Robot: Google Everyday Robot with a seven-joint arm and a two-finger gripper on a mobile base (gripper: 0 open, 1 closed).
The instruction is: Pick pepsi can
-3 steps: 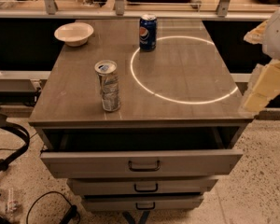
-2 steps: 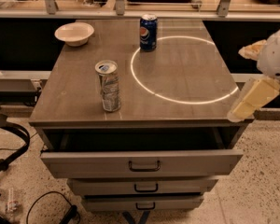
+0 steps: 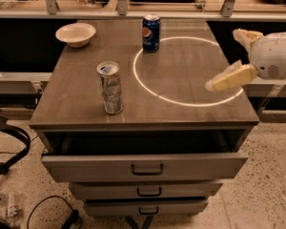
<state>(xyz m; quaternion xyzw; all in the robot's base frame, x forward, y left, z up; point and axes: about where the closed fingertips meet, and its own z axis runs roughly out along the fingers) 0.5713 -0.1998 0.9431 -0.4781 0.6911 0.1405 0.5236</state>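
Observation:
The pepsi can (image 3: 151, 32), short and dark blue with a round logo and a silver top, stands upright at the back middle of the wooden cabinet top (image 3: 76, 104), on the edge of a bright ring of light (image 3: 181, 101). My gripper (image 3: 223, 59) hangs over the right edge of the top, well to the right of the can and nearer the front. Its two pale fingers are spread apart and hold nothing.
A taller silver-grey can (image 3: 111, 87) stands upright front left of the pepsi can. A white bowl (image 3: 75, 34) sits at the back left corner. The top drawer (image 3: 143, 163) is pulled partly out. Cables (image 3: 9, 147) lie on the floor at left.
My gripper has moved left from beyond the right edge to over the right part of the cabinet top. The cans and bowl have not moved.

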